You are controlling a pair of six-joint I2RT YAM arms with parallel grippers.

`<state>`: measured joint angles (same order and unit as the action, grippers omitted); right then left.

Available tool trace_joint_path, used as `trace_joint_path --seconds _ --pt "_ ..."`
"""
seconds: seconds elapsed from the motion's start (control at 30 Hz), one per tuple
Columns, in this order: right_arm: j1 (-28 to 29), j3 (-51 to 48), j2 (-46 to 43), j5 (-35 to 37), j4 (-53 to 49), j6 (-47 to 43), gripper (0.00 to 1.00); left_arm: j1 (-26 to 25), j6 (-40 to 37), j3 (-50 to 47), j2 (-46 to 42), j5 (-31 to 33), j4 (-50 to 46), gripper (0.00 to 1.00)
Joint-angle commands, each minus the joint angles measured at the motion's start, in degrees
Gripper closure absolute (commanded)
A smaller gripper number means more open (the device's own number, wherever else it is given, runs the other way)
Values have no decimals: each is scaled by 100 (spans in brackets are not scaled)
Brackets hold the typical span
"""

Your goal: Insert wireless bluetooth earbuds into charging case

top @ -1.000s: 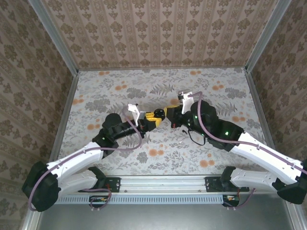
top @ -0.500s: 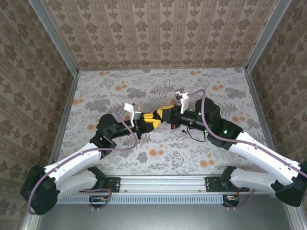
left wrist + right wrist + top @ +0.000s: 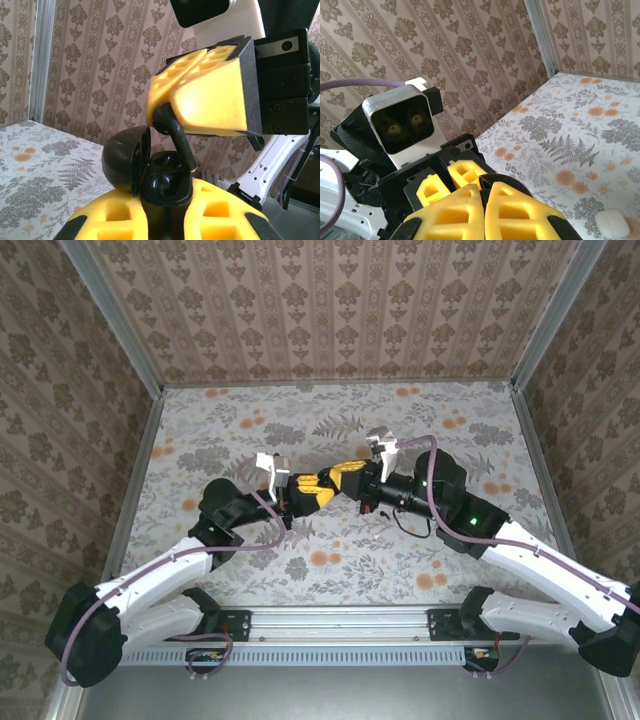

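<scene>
**Earbud poised at the mouth of the open case**

Above the flowered table (image 3: 230, 425), the left gripper (image 3: 165, 212) was clamped on the glossy black case (image 3: 162, 185), whose lid (image 3: 122, 162) was hinged open to one side. The right gripper (image 3: 161, 102) pinched a black earbud (image 3: 175, 135), stem slanting down with its tip at the case's hollow. A small white lump (image 3: 614, 223) lay on the table. As I judged it, the tilted stem could catch the rim or lid. That could twist the earbud out of the soft yellow pads (image 3: 210, 100) or lever the case askew. No brand or writing could be read.
</scene>
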<state>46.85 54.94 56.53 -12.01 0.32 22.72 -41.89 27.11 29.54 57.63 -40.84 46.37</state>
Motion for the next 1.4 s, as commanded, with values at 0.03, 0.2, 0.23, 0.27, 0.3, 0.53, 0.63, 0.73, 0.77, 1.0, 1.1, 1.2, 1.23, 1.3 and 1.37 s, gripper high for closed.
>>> trace_joint_path --seconds 0.03,0.2,0.23,0.27,0.3,0.53,0.63,0.73,0.77,1.0,1.1,1.2,1.23,1.3,1.37 --pt "-23 -97 -186 158 94 -328 94 59 231 7 21 -91 499 100" --pt "-18 -93 -178 241 58 -503 94 58 290 86 111 -120 565 100" --pt "-23 -89 -168 251 69 -518 94 66 303 108 139 -131 574 100" --pt "-18 -98 -162 258 90 -536 94 59 325 117 183 -150 601 100" --pt "-22 -97 -158 281 113 -548 94 58 365 131 224 -168 646 100" --pt "-23 -119 -171 461 236 -664 94 50 538 188 427 -237 889 100" --pt "-25 -124 -195 500 216 -734 94 51 550 198 434 -226 917 100" --pt "-25 -174 -204 532 206 -775 94 49 575 217 434 -230 933 100" --pt "-23 -199 -197 531 214 -773 94 49 595 215 434 -234 952 100" --pt "-20 -299 -160 469 289 -727 94 50 663 234 434 -223 1016 100" --pt "-18 -326 -194 389 268 -646 95 50 663 225 425 -188 1017 100" --pt "-18 -397 -260 289 267 -555 95 54 663 205 410 -118 1022 100" --pt "-18 -425 -271 242 268 -527 95 49 657 206 410 -106 1023 100" --pt "-15 -482 -298 179 246 -518 95 49 655 201 418 -83 1024 100" --pt "-9 -526 -312 146 215 -521 94 49 653 201 416 -67 1023 100"
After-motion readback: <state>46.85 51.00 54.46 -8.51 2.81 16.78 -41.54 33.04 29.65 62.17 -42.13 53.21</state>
